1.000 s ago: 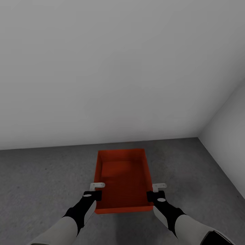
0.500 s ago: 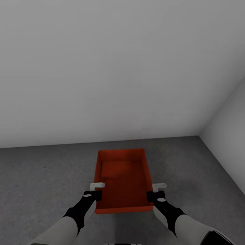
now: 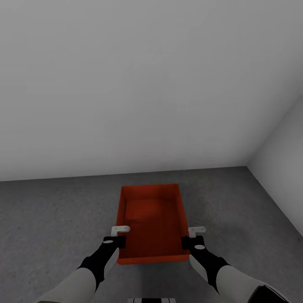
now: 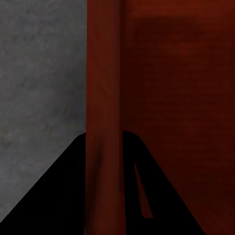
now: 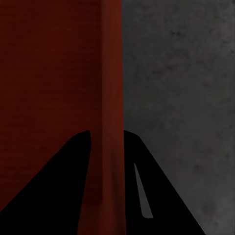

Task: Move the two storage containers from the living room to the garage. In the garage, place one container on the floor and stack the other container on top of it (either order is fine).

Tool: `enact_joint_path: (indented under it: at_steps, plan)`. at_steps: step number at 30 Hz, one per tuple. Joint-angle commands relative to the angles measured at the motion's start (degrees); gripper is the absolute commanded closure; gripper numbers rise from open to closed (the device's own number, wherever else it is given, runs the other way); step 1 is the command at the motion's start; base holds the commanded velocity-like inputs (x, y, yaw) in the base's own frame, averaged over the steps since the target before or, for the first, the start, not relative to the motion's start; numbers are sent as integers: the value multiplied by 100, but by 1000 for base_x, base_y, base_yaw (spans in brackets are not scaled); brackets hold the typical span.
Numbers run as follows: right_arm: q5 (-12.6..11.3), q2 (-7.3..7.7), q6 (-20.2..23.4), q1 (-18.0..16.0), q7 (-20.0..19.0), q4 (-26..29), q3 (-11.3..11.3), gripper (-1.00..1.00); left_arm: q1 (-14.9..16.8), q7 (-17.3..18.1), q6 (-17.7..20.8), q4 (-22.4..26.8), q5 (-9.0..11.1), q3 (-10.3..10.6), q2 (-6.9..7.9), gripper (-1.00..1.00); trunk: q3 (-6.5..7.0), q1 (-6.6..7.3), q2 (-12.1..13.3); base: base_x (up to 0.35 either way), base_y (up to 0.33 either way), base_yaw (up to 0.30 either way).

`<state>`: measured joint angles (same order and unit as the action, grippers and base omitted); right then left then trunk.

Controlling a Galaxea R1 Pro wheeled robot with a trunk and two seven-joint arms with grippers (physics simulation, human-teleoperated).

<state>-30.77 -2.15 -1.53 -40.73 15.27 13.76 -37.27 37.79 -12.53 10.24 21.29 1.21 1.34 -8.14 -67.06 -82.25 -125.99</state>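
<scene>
- So we're in the garage: dark grey concrete floor (image 3: pixel 50 219), pale grey walls (image 3: pixel 147 84), with a corner off to the right.
- One orange-red container (image 3: pixel 152 221) is held out in front of the robot, long axis pointing at the far wall, open top up. I can't tell from the head view whether its bottom is on the floor or hanging just above it.
- The left hand (image 3: pixel 118 236) is pinching the container's left side wall near the near end. The left wrist view shows that thin wall (image 4: pixel 104 122) running straight between the two dark fingers (image 4: pixel 54 196), one inside the box and one outside.
- The right hand (image 3: pixel 194 237) does the same on the right side wall. In its wrist view the wall (image 5: pixel 111 122) sits between the fingers (image 5: pixel 161 191), with concrete on the outer side.
- My read on the step: this is the set-down of a container on the garage floor. I see just one box, so I'd guess it's the bottom one of the stack.
- Next move, I reckon: lower it level until it's flat on the floor, then spread both hands and lift them straight off the walls so the box doesn't get dragged or tipped.
- Worth leaving some room from the walls and that right corner, so the other container can be brought in and dropped squarely on top.
</scene>
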Motion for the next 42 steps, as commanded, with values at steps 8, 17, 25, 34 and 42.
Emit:
enact_joint_path:
  at_steps: [8,17,25,34,42]
  plan:
    - [-15,126,-13,-5,62,-5,33,100,0,-50,31,7,10,15,0,100,-4,1,-2,0,0,0]
    - [-16,127,-24,-4,63,-5,29,100,0,-56,31,7,10,13,-4,100,-4,1,-2,0,0,0]
    - [-24,127,-28,-5,87,-5,35,-100,0,-57,5,7,10,15,6,-100,-4,1,-2,0,0,0]
    - [-25,127,-15,-6,90,-5,39,-100,0,-57,5,7,10,16,3,-100,-4,1,-2,0,0,0]
    - [-25,133,-6,-5,90,-7,44,-100,0,-57,5,7,10,16,-3,-100,-4,1,-2,0,0,0]
